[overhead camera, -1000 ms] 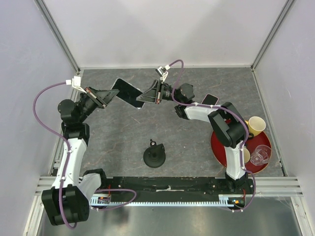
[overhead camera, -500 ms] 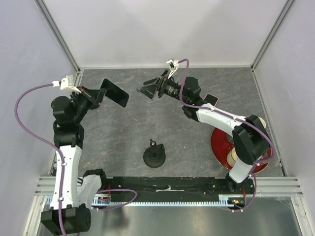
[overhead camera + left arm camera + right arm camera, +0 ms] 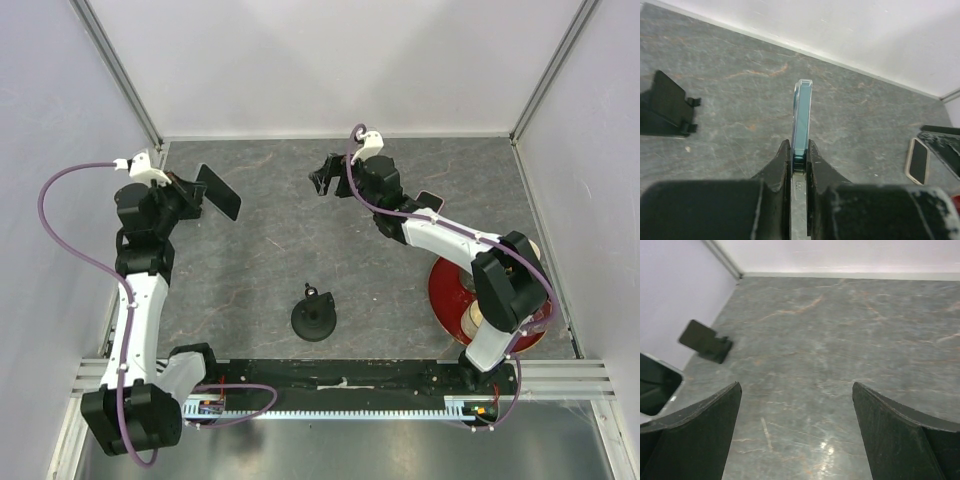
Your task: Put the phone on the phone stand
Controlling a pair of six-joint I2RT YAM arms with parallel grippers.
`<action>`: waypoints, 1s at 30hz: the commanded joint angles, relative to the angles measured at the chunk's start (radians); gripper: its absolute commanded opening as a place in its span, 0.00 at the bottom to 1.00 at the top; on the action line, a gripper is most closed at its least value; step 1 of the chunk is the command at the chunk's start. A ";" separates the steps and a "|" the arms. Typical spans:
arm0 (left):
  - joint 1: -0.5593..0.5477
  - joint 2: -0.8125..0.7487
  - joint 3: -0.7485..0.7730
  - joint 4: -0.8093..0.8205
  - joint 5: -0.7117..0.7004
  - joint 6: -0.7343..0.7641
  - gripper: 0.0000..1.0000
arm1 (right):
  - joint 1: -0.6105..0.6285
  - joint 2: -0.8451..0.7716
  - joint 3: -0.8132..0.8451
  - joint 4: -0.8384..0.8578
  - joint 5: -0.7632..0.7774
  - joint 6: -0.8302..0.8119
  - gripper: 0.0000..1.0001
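Note:
The phone (image 3: 218, 192), black screen showing, hangs above the table at the back left with my left gripper (image 3: 192, 195) shut on its end. In the left wrist view the phone (image 3: 802, 112) is a thin edge-on strip pinched at my left gripper (image 3: 799, 147). A black phone stand (image 3: 666, 102) with a leaning plate and two small lips stands on the table to the left of the phone. The phone stand (image 3: 704, 341) sits close to the left wall and is hidden in the top view. My right gripper (image 3: 322, 178) is wide open and empty (image 3: 796, 385), apart from the phone.
A second phone (image 3: 428, 203) (image 3: 917, 161) with a cream rim lies flat beside the right arm. A round black disc with a small loop (image 3: 313, 318) sits at the table's middle front. A red plate (image 3: 445, 295) lies at the right, partly under the right arm.
My right gripper opened, let go of the phone and drew back to the right. My left gripper kept its hold and carried the phone leftward.

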 commanded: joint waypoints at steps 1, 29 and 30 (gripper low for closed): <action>0.028 0.045 0.038 0.163 -0.023 0.137 0.02 | -0.008 -0.027 -0.007 -0.056 0.182 -0.107 0.98; 0.237 0.522 0.047 0.699 0.172 0.313 0.02 | -0.198 0.052 0.080 -0.092 -0.106 -0.141 0.98; 0.237 0.530 0.052 0.716 0.176 0.328 0.02 | -0.200 0.050 0.083 -0.096 -0.111 -0.143 0.98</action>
